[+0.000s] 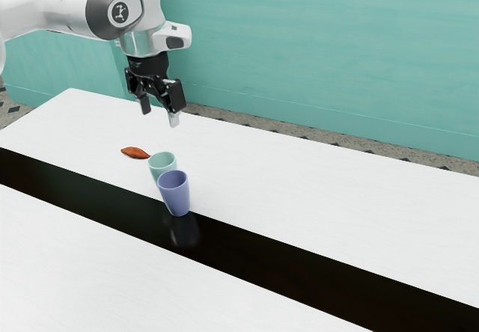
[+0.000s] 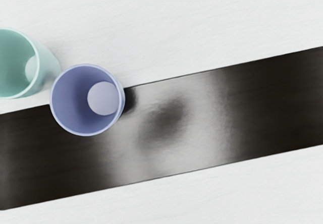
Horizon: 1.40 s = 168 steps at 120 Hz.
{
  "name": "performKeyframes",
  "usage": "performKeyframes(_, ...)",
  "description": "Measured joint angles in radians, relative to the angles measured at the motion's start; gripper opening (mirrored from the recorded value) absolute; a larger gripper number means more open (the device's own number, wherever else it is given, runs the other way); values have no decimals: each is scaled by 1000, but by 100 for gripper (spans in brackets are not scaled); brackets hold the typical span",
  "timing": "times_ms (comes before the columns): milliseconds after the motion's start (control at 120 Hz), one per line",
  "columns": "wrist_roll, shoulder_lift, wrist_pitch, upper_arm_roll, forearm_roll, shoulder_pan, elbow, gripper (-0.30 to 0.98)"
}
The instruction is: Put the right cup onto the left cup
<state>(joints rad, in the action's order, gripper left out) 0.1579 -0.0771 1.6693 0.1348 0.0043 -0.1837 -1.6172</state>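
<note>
My gripper (image 1: 159,113) hangs high over the white table, its two fingers apart with nothing between them. Lower down, a blue-purple cup (image 1: 177,195) stands upright, mouth up, at the edge of the dark strip. A mint-green cup (image 1: 162,161) is upright just behind it, partly hidden by the blue one. From above, the wrist view shows the blue cup (image 2: 75,103) overlapping the strip and the green cup (image 2: 44,72) close beside it on the white surface. Both mouths face up and both cups look empty inside.
A small orange-red object (image 1: 135,152) lies on the white table (image 1: 314,175) near the green cup. The glossy dark strip (image 1: 299,248) runs lengthwise through the tabletop, and a teal wall (image 1: 322,48) rises beyond the table's far edge.
</note>
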Motion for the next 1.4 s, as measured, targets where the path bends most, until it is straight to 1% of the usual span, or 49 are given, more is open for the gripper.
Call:
performKeyframes(417,2,-31,21,6,-3,2,-19,69)
performKeyframes(867,-1,-126,152,6,-27,31,-91,67)
performKeyframes(1167,0,-194,224,6,-73,54,-118,59)
performKeyframes(1400,1,-250,270,6,-89,64,-111,49)
